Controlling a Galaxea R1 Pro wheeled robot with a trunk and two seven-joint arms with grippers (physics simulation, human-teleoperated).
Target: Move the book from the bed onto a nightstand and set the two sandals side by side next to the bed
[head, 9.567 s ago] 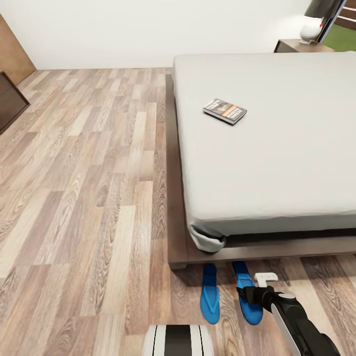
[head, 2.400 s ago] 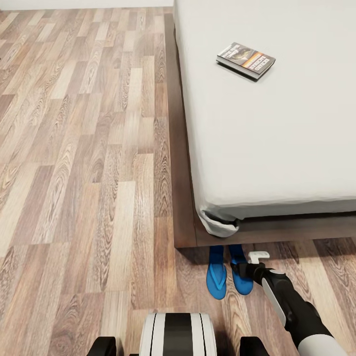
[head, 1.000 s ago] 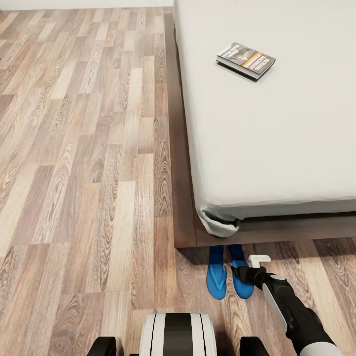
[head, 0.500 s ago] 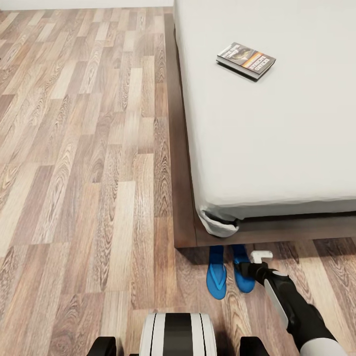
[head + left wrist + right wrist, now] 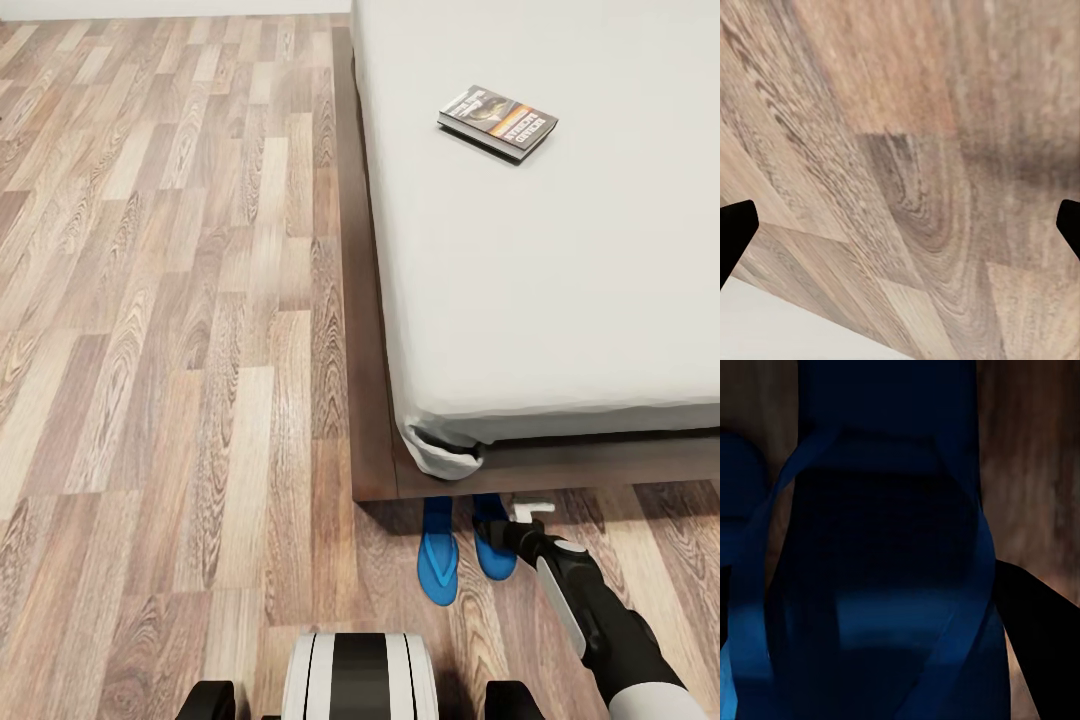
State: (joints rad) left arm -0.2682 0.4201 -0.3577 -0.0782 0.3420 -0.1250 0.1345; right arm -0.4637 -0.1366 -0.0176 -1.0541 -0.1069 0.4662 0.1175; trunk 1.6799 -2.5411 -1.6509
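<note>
Wood-plank floor (image 5: 180, 380) runs across the bedroom, its boards in mixed grey and brown tones, and the bed (image 5: 560, 260) stands on it with a plain light-grey mattress over a dark-brown frame. The book (image 5: 497, 121) lies flat on the mattress near the bed's left edge, well apart from the arms; its cover shows a dark picture, an orange band and white lettering too small to read.

At the foot of the bed, two blue sandals lie side by side on the floor, heels partly under the frame: the left sandal (image 5: 438, 552) and the right sandal (image 5: 493, 540), just beside each other. The right gripper (image 5: 520, 528) sits low over the right sandal, and the right wrist view looks closely at that sandal's blue straps (image 5: 870, 585) in shadow. Whether its fingers are closed or apart, I cannot tell.

In the left wrist view, the left gripper's (image 5: 900, 232) dark fingertips (image 5: 735, 232) stand wide apart above bare floor, holding nothing.
</note>
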